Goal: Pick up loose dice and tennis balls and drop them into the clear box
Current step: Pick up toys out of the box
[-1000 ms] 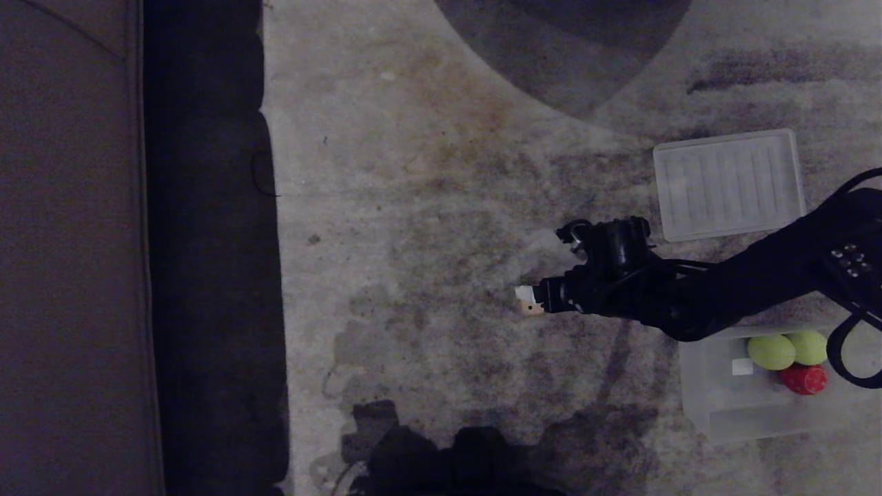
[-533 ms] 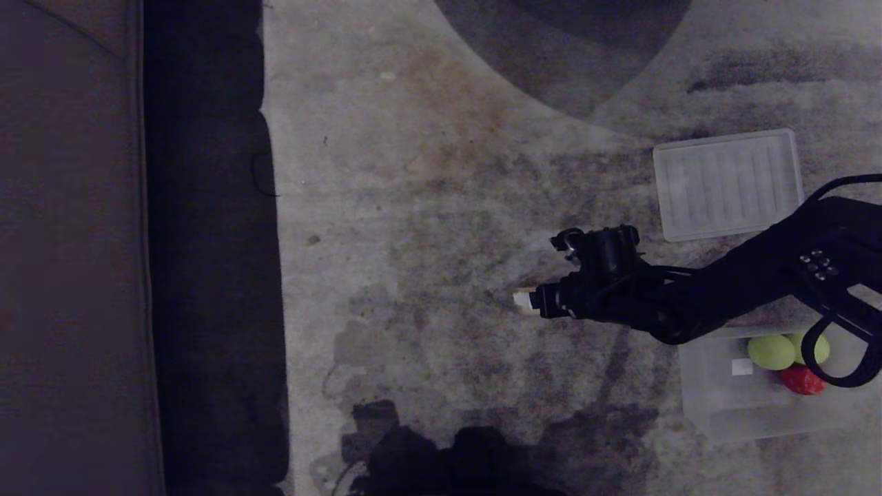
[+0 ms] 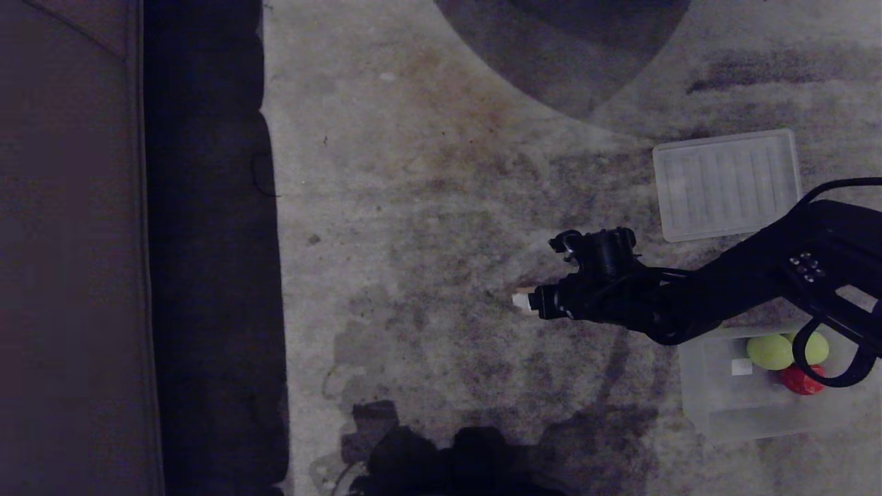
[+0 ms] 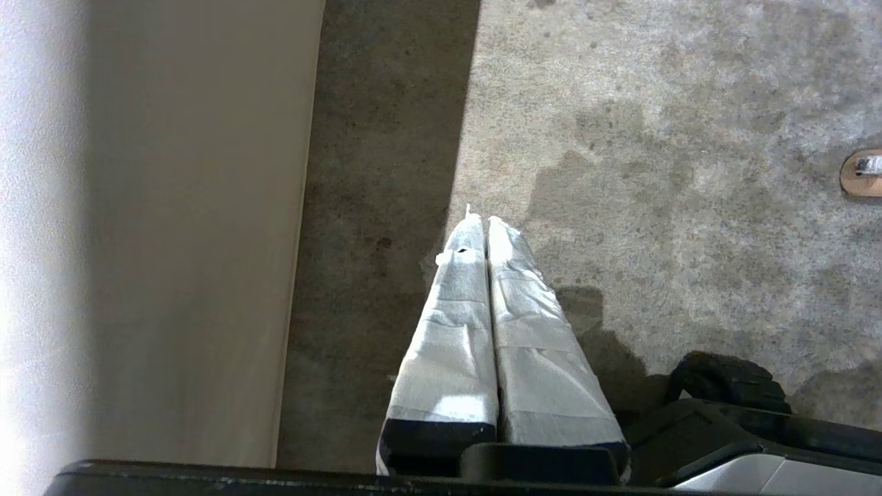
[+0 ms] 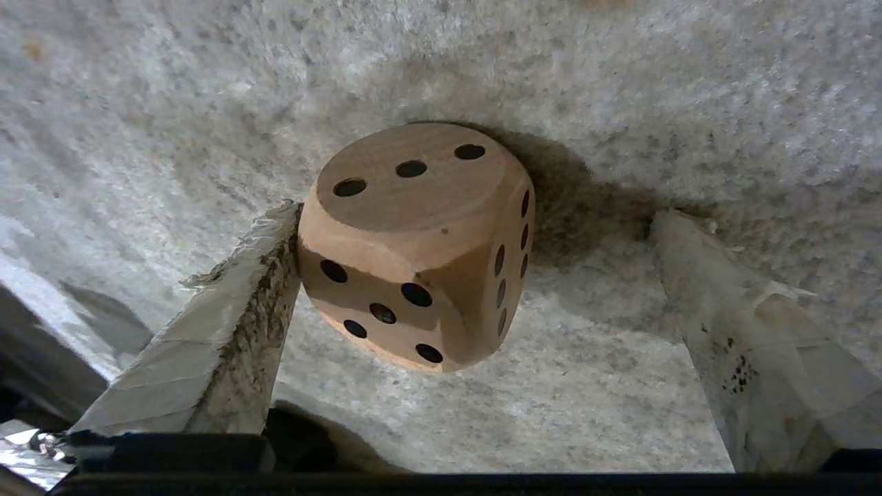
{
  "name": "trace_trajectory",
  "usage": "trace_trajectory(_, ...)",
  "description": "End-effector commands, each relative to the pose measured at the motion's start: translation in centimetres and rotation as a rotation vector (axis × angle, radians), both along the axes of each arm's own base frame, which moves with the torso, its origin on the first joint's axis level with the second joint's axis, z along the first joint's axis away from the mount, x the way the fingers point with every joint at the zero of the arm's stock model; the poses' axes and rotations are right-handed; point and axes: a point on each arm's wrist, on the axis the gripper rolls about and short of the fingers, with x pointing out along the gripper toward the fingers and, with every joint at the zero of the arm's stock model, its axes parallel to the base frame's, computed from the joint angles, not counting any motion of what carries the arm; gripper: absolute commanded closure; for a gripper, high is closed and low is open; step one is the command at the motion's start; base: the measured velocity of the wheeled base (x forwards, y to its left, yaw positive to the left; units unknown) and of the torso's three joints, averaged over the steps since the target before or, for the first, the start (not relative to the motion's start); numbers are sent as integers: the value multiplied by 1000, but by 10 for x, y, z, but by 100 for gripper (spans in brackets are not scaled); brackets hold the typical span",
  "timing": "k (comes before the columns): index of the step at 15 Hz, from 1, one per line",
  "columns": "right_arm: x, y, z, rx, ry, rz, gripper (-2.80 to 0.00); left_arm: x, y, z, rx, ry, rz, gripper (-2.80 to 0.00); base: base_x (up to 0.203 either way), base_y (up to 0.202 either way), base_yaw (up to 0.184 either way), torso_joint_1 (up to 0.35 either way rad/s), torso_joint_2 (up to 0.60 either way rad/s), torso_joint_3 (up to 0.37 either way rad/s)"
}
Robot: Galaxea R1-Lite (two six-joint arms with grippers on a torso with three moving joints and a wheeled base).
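Since the earlier head view, the right arm has sunk a little toward the carpet and its wrist has eased slightly left, while the carpet, lid and box sit just as they did. Now the right gripper (image 5: 475, 241) stands with its jaws spread wide around a tan die (image 5: 417, 241) lying on the grey carpet (image 3: 427, 172); one taped finger (image 5: 234, 331) touches the die's side, the other is well apart from it, so nothing is gripped. 3 dark pips show on the die's upper face. From the head view, only the pale jaw tips and a sliver of the die (image 3: 525, 301) peek past the black wrist. Near the arm's elbow, the clear box (image 3: 716, 406) rests on the carpet and holds 2 tennis balls (image 3: 770, 351) and a red die (image 3: 799, 380). Beyond it lies the ribbed lid (image 3: 727, 184). Beside the robot, the left gripper (image 4: 488, 227) hangs with its taped jaws pressed together, holding nothing, next to a pale sofa (image 3: 69, 275)
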Motion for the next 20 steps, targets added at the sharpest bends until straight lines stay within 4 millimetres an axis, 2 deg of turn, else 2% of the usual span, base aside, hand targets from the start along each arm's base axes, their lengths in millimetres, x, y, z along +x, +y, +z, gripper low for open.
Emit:
trace_trajectory(1, 1, 0, -5, -4, 8, -3, -280, 0, 0, 0, 0, -1, 1, 0, 0, 0, 0, 0, 0, 0)
trace_trajectory(4, 1, 0, -5, -4, 7, -5, -280, 0, 0, 0, -2, -1, 1, 0, 0, 0, 0, 0, 0, 0)
trace_trajectory(5, 1, 0, -5, -6, 6, -2, 0, 0, 0, 0, -2, -2, 1, 0, 0, 0, 0, 0, 0, 0)
trace_trajectory(20, 2, 0, -2, -23, -8, 8, 0, 0, 0, 0, -2, -2, 1, 0, 0, 0, 0, 0, 0, 0)
